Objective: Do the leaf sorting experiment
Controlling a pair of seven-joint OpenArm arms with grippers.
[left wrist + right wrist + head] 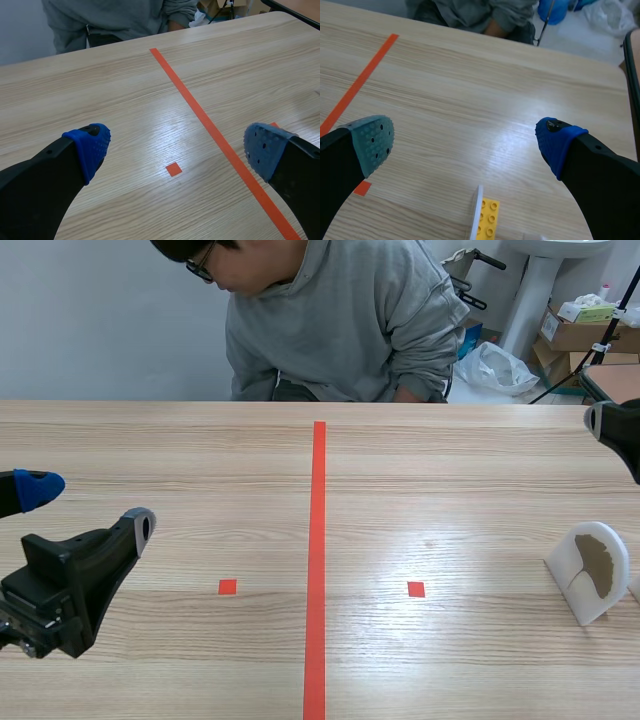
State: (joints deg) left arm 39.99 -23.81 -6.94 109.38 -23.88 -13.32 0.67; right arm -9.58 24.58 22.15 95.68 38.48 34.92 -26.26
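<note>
My left gripper is raised at the scene's lower left, fingers spread wide and holding nothing. My right gripper is raised at the right edge, also spread and empty. Just under it stand a yellow brick and the white leaf holder with its brown leaf, at the lower right.

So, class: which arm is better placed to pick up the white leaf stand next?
Right, probably. The white leaf stand sits right of the red tape line, near the right arm, whose jaws stand open. The left arm sits across the line, far from it.
</note>
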